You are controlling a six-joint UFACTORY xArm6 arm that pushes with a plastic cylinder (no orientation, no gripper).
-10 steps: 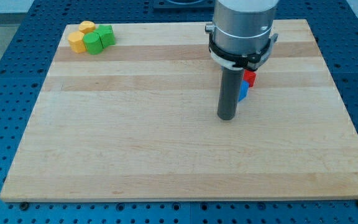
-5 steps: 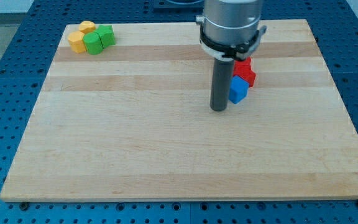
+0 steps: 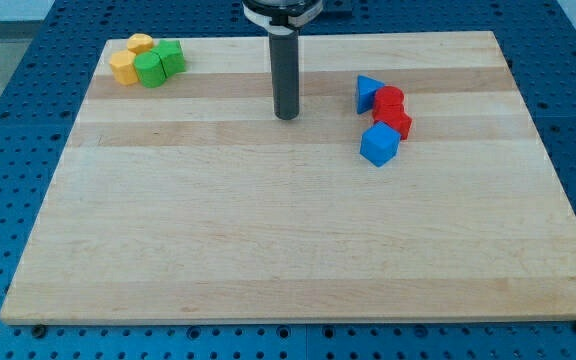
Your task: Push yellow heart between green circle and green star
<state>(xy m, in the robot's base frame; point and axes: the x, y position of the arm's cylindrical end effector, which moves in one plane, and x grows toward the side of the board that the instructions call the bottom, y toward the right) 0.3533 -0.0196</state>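
Eight blocks lie on the wooden board (image 3: 268,250): two yellow, two green, two red, two blue. No writing is legible. The tip (image 3: 286,116) touches nothing, well apart from both clusters. The yellow heart (image 3: 123,68) sits at the view's top left, touching a green block (image 3: 150,70).

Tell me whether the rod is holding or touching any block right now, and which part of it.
Nothing is held. My tip rests on bare board, apart from the blue and red blocks on the view's right.

My tip (image 3: 286,116) stands mid-board, between both block clusters.
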